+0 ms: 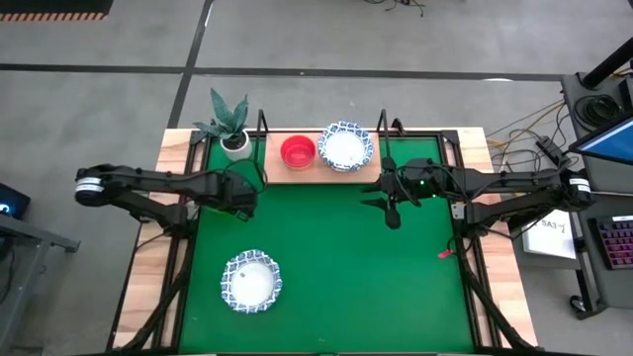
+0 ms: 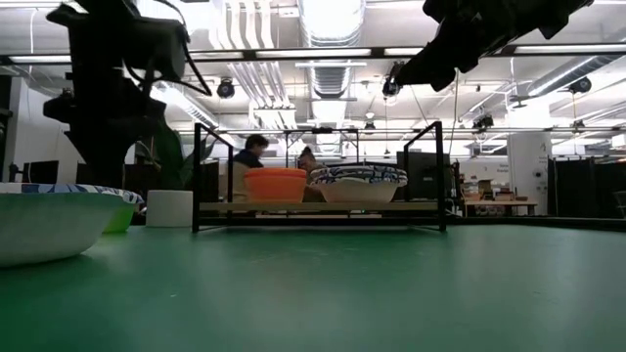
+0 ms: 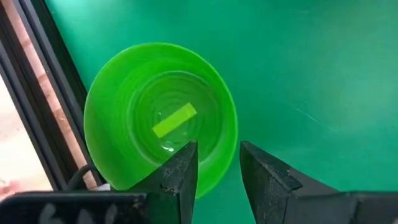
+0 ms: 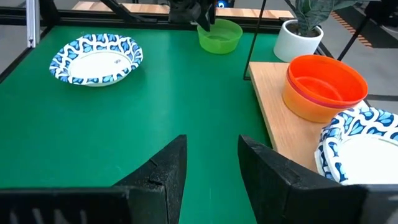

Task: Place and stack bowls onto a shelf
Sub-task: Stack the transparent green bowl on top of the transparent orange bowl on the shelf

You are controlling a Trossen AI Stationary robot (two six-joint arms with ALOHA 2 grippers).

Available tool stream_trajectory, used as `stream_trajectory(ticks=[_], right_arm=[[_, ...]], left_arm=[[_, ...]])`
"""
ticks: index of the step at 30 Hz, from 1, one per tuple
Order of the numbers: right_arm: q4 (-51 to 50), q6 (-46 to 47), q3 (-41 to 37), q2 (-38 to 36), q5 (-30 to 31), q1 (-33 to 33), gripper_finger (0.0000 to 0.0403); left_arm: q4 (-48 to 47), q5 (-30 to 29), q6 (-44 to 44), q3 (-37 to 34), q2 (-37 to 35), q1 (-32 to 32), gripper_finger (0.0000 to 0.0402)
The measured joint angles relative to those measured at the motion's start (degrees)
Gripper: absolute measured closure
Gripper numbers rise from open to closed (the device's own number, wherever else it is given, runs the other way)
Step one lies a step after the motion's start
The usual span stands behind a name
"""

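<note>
A patterned bowl lies alone at the mat's near left. Farther back, the left gripper hangs over a green bowl, jaws parted astride its rim, not closed. The right gripper hovers mid-mat, jaws apart and empty. At the far edge, the shelf holds a red bowl and patterned bowls.

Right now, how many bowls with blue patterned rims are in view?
At least 3 visible: a stack of at least two blue-rimmed bowls on the shelf beside the red bowl, one on the green mat near the front. More may be stacked beneath.
</note>
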Motion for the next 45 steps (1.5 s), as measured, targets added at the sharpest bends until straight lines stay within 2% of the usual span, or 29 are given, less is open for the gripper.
stream_trajectory(ticks=[9,23,29,37,45], right_arm=[[-0.02,0.02,0.0,0.0,-0.05,0.0,0.0271],[-0.46,0.02,-0.37,0.02,-0.09,0.0,0.0271],[-0.45,0.02,-1.03,0.02,-0.2,0.0,0.0271],[1.74,-0.58,-4.76,-0.06,-1.11,0.02,0.0271],[4.57,-1.59,-8.19,-0.38,-1.18,0.02,0.0271]], left_arm=[[3.14,2.98,4.67,-0.02,4.51,2.98,0.0299],[4.55,3.91,4.97,-0.09,8.07,3.04,0.0299],[8.07,3.91,4.97,-1.51,9.57,3.04,0.0301],[12.39,5.47,4.55,-3.43,11.1,3.02,0.0335],[12.94,6.21,4.23,-2.97,11.53,3.02,0.0396]])
